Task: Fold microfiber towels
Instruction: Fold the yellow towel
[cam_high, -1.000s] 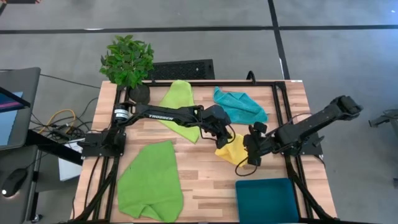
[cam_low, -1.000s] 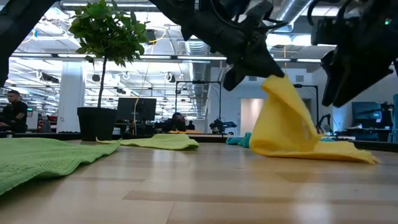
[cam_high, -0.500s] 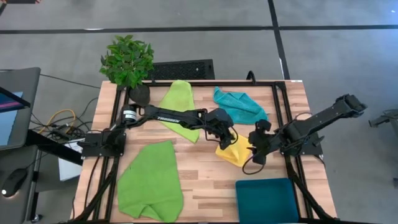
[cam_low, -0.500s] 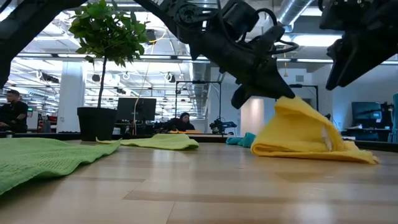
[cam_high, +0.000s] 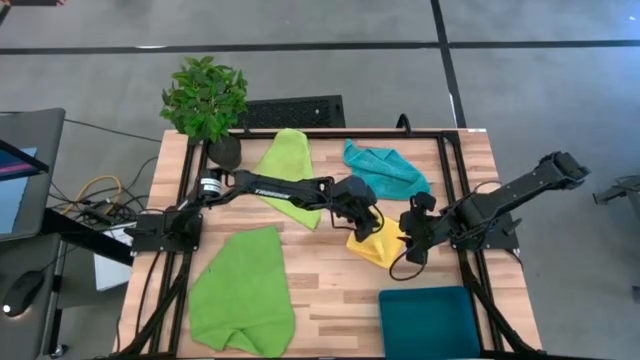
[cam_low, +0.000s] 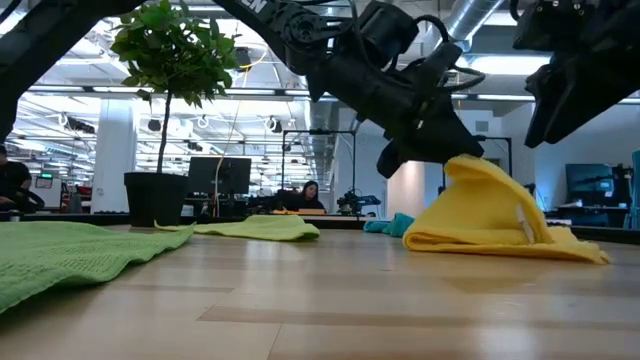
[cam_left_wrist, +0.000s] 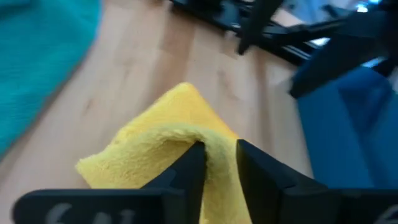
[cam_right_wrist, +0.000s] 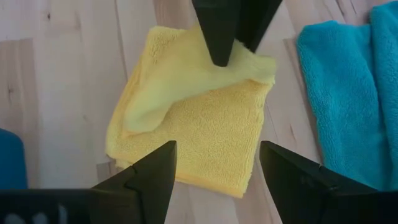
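The bright yellow towel lies partly folded on the table right of centre, and its raised fold shows as a peak in the low view. My left gripper is opening around that fold. My right gripper hovers open over the towel's right part, clear of it; its wrist view looks down on the towel. One lime green towel lies spread at the near left and the other at the far middle. The turquoise towel lies crumpled at the far right. My left gripper is opening with a raised fold of the yellow towel between its two fingers. The fingers slant down from the table's left. The fold stands up as a peak while the rest of the towel lies on the table.
A potted plant stands at the far left corner. A dark teal flat bin sits at the near right edge. Black frame rails run along the table's sides.
My left gripper has gone down and toward the table's right with the yellow fold, so the towel's peak now stands lower and lies further over the rest of the towel. My right gripper has risen a little and stays open.
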